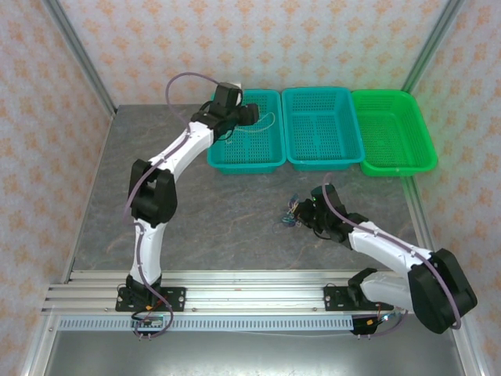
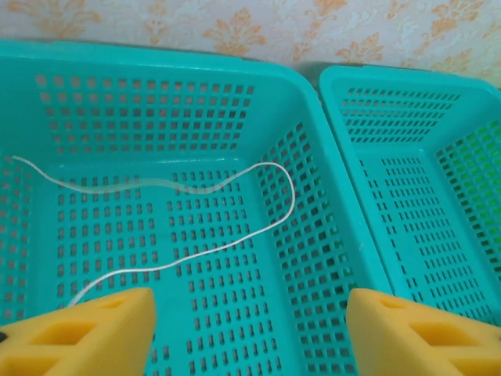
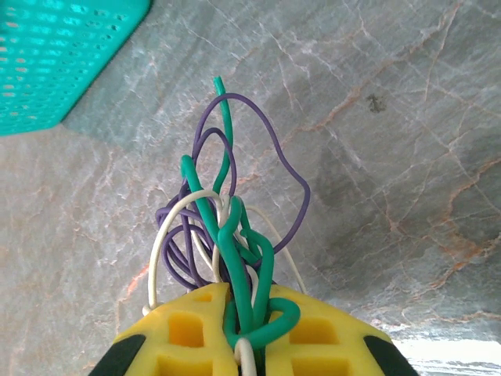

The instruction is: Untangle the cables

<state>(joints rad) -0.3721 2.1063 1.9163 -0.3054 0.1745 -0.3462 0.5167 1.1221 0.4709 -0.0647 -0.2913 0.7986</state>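
– Left wrist view first: how does the loose one lie?

– A single white cable lies on the perforated floor of the left teal basket. Its long axis runs side to side. It bends into a hairpin beside the wall next to the middle teal basket, so both ends point back to the left of the view.

– And the left gripper?

– It is spread wide above that basket with nothing between its fingers, which are blocky yellow pads with moulded hollows.

– What about the rest of the wires?

– A tangle of cables is on the right side, low over the grey, marble-veined table, just in front of the baskets. The right gripper is pressed together on its base, pinching it.

– Which way does the tangle point?

– Straight out from the fingertips. The green strand reaches furthest, and its cut tip aims roughly at the basket corner. A purple strand forms a wide, thin loop beside it, and a whitish strand arches lower down. All are smooth, round and springy, and they are knotted together close to the pads.

– And from the top external view?

– The tangle is a small cluster at the right gripper. The left gripper is well apart from it, over the left basket.
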